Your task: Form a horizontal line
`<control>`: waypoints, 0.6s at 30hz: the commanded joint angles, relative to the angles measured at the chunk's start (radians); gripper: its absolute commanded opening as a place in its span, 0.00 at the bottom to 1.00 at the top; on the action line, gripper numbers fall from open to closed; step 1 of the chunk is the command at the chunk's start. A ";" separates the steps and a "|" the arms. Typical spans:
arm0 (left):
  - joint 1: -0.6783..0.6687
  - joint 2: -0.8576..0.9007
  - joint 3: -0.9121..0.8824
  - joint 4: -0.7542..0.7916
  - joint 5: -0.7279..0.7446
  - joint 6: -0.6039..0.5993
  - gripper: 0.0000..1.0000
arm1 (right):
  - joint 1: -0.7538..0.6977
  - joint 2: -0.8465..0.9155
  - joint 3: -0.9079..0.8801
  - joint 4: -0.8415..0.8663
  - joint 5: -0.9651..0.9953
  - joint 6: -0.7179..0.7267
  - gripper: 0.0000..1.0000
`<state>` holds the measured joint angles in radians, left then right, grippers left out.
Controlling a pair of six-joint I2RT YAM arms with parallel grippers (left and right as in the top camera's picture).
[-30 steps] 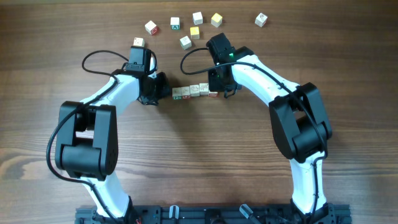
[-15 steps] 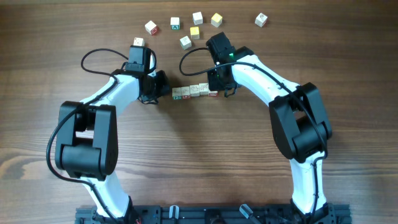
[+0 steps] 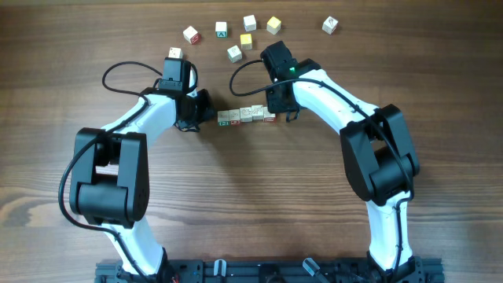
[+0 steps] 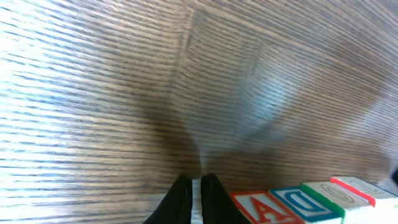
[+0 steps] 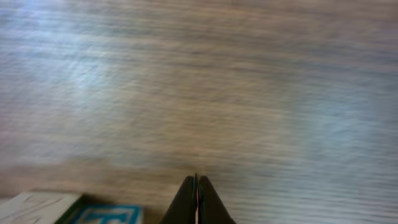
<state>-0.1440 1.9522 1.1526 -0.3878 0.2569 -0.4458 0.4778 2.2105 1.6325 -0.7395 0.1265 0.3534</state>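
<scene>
Left claw (image 4: pixel 196 186): pinched almost shut on nothing, tips down just beside the row's left end cube.
Right claw (image 5: pixel 196 186): fully shut, empty, at the row's right end.
Row of cubes (image 3: pixel 246 116): touching side by side between the claws, mid-worktop (image 3: pixel 251 196), toward its far edge; slightly uneven.
Change: the right claw seems to have edged a touch rightward; the row and left claw have not moved. The line looks nearly finished.
Loose cubes (image 3: pixel 234 53): scattered along the far edge, unchanged.
</scene>
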 commanded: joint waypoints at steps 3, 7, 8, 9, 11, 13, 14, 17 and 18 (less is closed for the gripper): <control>0.032 0.013 -0.008 0.003 -0.121 0.023 0.07 | -0.023 0.017 0.031 0.093 0.023 -0.013 0.05; 0.106 0.013 -0.008 -0.001 -0.120 0.018 0.05 | -0.025 0.017 0.030 0.225 -0.164 0.002 0.04; 0.124 0.013 -0.008 -0.005 -0.116 0.018 0.05 | -0.025 0.017 0.030 0.249 -0.214 0.032 0.04; 0.137 0.013 -0.008 -0.008 -0.116 0.016 0.04 | -0.025 0.017 0.030 0.266 -0.247 0.060 0.04; 0.173 0.013 -0.008 -0.021 -0.112 0.010 0.04 | -0.025 0.017 0.030 0.307 -0.330 0.134 0.04; 0.195 0.013 -0.008 -0.029 -0.109 0.010 0.04 | -0.024 0.017 0.030 0.332 -0.372 0.183 0.04; 0.203 0.013 -0.008 -0.035 -0.109 0.011 0.04 | -0.023 0.017 0.030 0.335 -0.376 0.205 0.04; 0.210 0.013 -0.008 -0.043 -0.109 0.011 0.04 | -0.015 0.017 0.028 0.323 -0.384 0.233 0.04; 0.210 0.013 -0.008 -0.047 -0.109 0.011 0.04 | -0.012 0.017 0.028 0.317 -0.394 0.233 0.04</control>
<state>0.0582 1.9518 1.1557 -0.4103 0.1837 -0.4393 0.4534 2.2108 1.6421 -0.4126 -0.1841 0.5163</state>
